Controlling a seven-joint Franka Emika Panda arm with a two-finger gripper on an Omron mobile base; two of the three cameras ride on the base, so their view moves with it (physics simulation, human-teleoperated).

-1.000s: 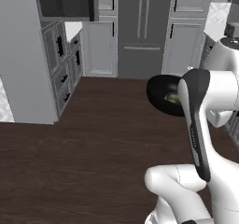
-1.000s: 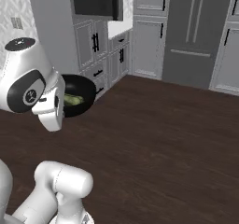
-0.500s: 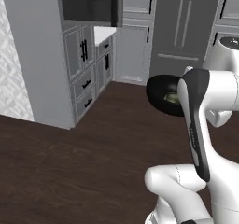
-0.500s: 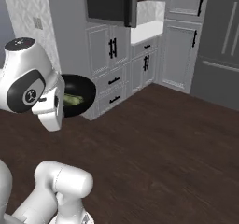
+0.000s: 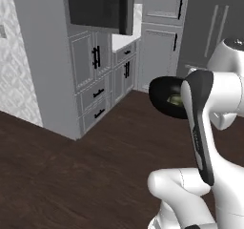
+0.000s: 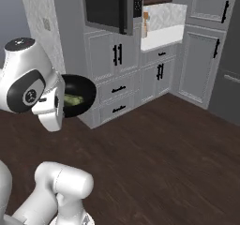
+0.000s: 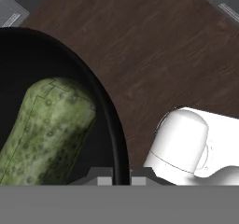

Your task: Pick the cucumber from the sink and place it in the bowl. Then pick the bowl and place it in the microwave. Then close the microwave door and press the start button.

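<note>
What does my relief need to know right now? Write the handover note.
Gripper: jaws shut on the rim of the bowl, held in the air above the dark wood floor.
Cucumber: lying in the bowl.
Microwave: up in the cabinet wall ahead, dark opening facing the room; its door stands open.
Done: cucumber in the bowl, bowl picked up.
Left: set the bowl in the microwave, close the door, press start.
</note>
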